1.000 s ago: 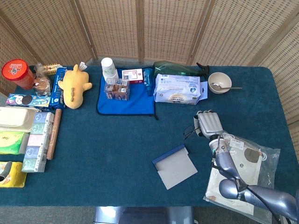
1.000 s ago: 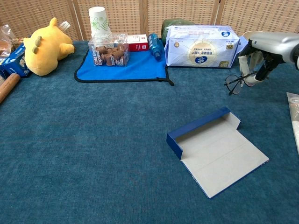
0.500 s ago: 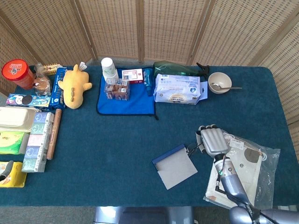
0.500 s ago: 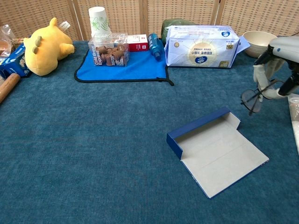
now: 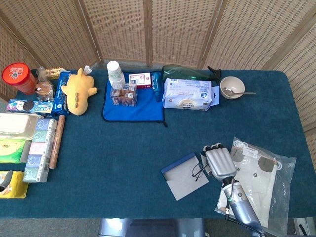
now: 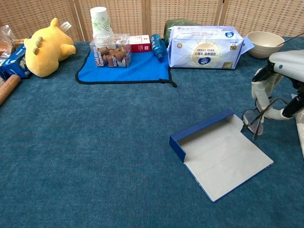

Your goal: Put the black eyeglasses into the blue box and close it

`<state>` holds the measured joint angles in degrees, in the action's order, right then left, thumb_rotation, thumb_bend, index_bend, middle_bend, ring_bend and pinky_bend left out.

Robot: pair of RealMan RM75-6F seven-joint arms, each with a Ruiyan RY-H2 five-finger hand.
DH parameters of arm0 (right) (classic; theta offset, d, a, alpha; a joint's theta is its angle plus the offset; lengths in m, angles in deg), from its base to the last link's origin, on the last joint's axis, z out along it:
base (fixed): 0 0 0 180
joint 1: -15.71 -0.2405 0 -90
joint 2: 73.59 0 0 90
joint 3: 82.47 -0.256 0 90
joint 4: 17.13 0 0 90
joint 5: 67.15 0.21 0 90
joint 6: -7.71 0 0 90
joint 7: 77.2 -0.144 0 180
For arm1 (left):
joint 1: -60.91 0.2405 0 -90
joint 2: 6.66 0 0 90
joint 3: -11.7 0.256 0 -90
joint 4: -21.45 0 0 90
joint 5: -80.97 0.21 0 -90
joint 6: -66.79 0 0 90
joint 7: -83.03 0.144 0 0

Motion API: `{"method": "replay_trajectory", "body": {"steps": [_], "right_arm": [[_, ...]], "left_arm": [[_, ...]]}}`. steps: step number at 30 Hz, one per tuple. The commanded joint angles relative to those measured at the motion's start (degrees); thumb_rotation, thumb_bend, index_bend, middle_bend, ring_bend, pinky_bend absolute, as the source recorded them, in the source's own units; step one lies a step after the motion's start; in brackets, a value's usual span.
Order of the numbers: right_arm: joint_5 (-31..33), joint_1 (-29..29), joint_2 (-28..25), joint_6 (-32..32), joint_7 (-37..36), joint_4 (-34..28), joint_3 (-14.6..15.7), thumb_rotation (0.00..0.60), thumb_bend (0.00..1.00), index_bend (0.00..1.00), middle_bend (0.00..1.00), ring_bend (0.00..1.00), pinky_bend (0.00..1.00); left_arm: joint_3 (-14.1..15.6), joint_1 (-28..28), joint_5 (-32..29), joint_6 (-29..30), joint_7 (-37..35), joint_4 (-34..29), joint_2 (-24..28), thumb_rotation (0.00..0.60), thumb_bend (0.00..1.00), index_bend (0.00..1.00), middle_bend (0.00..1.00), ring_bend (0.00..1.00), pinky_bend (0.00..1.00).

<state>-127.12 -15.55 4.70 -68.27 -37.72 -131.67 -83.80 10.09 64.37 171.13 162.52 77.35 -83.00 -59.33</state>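
The table (image 5: 123, 163) with its dark teal cloth carries many things along the far and left edges, but the work happens near the front right. There the blue box (image 6: 219, 153) lies open and flat on the cloth, its grey inside facing up and its low blue wall on the far-left side; nothing is inside it yet. The right hand (image 6: 275, 90) hangs just beside the box's right end, palm turned down, with the forearm coming in from the near right corner over a clear plastic bag (image 5: 261, 180). This hand holds the black eyeglasses (image 6: 254, 119) pinched under its fingers, so the glasses hang in the air at the right edge of the box, in the head view already partly over the grey floor. I judge the task is about in the middle: the picking is done, while placing the glasses in the box and folding it closed are not yet done. The left hand does not appear in either view.
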Motion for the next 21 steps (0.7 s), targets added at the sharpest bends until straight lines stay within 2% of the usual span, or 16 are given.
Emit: {"method": "replay_trajectory", "body": {"steps": [1, 9, 21], "right_arm": [[-1.1, 0.3, 1.1, -0.1, 1.1, -0.6, 0.8, 0.6, 0.3, 0.65, 0.43, 0.41, 0.3], [-2.4, 0.3, 4.1, 0.9, 4.8, -1.2, 2.1, 0.6, 0.3, 0.65, 0.43, 0.41, 0.29], [-2.6, -0.2, 6.7, 2.6, 7.5, -1.4, 2.2, 0.6, 0.29, 0.65, 0.43, 0.4, 0.29]], "left_arm": [[0.1, 0.1, 0.1, 0.2, -0.1, 0.2, 0.0, 0.532, 0.32, 0.08, 0.02, 0.0, 0.0], [0.2, 0.5, 0.3, 0.7, -0.5, 0.4, 0.0, 0.529, 0.32, 0.08, 0.02, 0.0, 0.0], [0.4, 1.0, 0.5, 1.3, -1.1, 0.9, 0.0, 0.531, 0.32, 0.08, 0.02, 0.0, 0.0]]}}
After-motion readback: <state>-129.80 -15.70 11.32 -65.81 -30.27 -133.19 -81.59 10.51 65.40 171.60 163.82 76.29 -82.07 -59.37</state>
